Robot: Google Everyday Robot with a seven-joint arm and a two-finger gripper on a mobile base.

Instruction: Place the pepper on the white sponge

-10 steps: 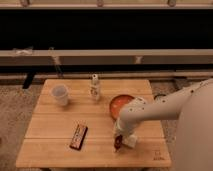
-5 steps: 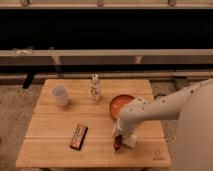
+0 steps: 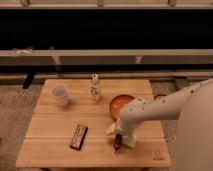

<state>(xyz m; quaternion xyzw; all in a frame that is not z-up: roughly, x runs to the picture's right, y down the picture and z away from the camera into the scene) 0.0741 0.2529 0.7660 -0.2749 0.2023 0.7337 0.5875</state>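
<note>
One pepper down at the table, beside the sponge rather than on it

Item 1. Pepper [image 3: 117,142]: small, dark red, tapered, standing roughly upright at the near edge of the table, directly under the gripper. Compared with a second ago it sits at about the same height, its tip still at or very near the wood.

Item 2. White sponge [image 3: 111,129]: pale block just right of the pepper, partly covered by the arm. It has not shifted over the last second. The pepper is beside its near corner, apart from its top face.

Item 3. Gripper [image 3: 119,138]: low over the front right part of the table, pointing down, with the pepper below it. Its fingers are wide open, not clamped on the pepper's upper end.

Item 4. Arm: white, reaching in from the right, bent at the elbow; almost unmoved between the earlier views and now.

Item 5. Surroundings: orange bowl [image 3: 121,105] just behind the arm; snack bar [image 3: 78,137] lying flat to the left, well apart; white cup [image 3: 60,94] at the far left; small bottle [image 3: 95,87] at the back centre. None of these has moved. All rest on the wooden table [image 3: 50,155].

Judgement: the gripper is open and has not come lower, and the pepper looks short of the sponge; a shift to the right seems needed.
</note>
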